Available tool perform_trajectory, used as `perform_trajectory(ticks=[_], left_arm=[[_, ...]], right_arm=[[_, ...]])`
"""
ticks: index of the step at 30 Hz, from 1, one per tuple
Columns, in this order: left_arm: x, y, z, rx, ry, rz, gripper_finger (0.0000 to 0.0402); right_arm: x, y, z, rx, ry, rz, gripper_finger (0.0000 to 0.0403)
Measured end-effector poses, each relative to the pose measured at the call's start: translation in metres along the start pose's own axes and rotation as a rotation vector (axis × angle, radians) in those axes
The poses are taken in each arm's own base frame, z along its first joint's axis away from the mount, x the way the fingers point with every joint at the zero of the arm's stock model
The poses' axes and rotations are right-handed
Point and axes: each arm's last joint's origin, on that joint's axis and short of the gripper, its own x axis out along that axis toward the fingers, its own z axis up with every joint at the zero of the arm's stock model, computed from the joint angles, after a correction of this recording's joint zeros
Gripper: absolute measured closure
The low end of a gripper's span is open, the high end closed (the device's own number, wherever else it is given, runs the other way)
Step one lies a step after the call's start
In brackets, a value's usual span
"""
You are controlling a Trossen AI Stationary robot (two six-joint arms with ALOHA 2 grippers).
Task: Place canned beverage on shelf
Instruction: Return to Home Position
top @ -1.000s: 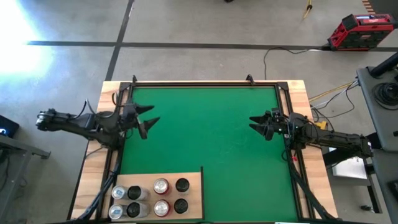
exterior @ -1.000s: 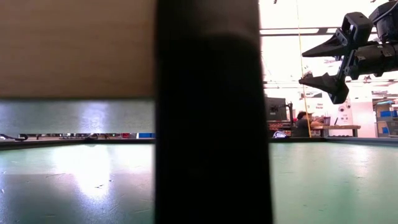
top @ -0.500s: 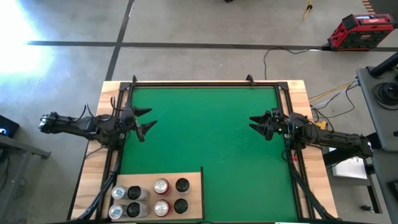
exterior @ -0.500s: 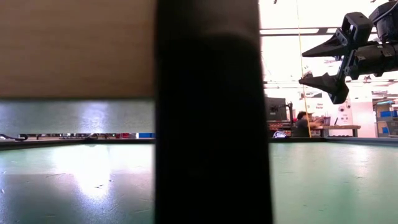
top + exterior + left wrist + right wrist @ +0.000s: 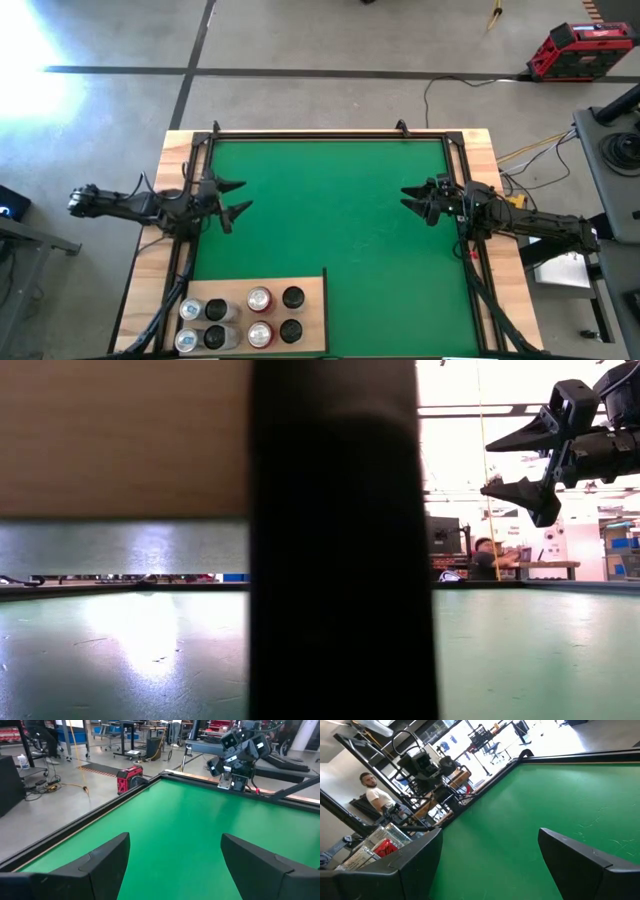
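**Operator:** Where does the job stand?

**Spotter:** As I judge it, the stocking is done and you are on the return to rest. The round-topped metal soda cans (image 5: pixel 259 298) stand in two rows on the flat pale light-wood shelf (image 5: pixel 312 310), at the near left corner of the green felt bench (image 5: pixel 330 230). Your dark two-fingered left tool (image 5: pixel 241 196) hangs over the bench's left edge, jaws wide and empty. Your dark two-fingered right tool (image 5: pixel 404 198) hangs over the right edge, equally wide and empty. Both are well apart from the shelf.

**Operator:** And next?

**Spotter:** Probably only folding each arm back off the green, with the left one kept clear of the cans. Nothing needs gripping.

**Operator:** What can't you see?

**Spotter:** Plenty. In the low view a broad dark upright post (image 5: pixel 340 540) and a pale wooden board (image 5: pixel 120 435) block most of your sight. From above you see only can tops, so the labels don't show. The left wrist view doesn't show the shelf.
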Motion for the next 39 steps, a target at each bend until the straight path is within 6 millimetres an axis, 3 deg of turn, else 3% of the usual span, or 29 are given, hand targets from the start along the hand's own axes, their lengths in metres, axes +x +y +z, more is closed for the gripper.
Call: perform_trajectory(ticks=[24, 39], left_arm=[[0.007, 0.003, -0.047, 0.032, 0.07, -0.025, 0.0105], [0.011, -0.002, -0.045, 0.041, -0.109, -0.138, 0.0105]], right_arm=[[0.0, 0.0, 0.0, 0.0, 0.0, 0.0, 0.0085], [0.0, 0.0, 0.0, 0.0, 0.0, 0.0, 0.0085]])
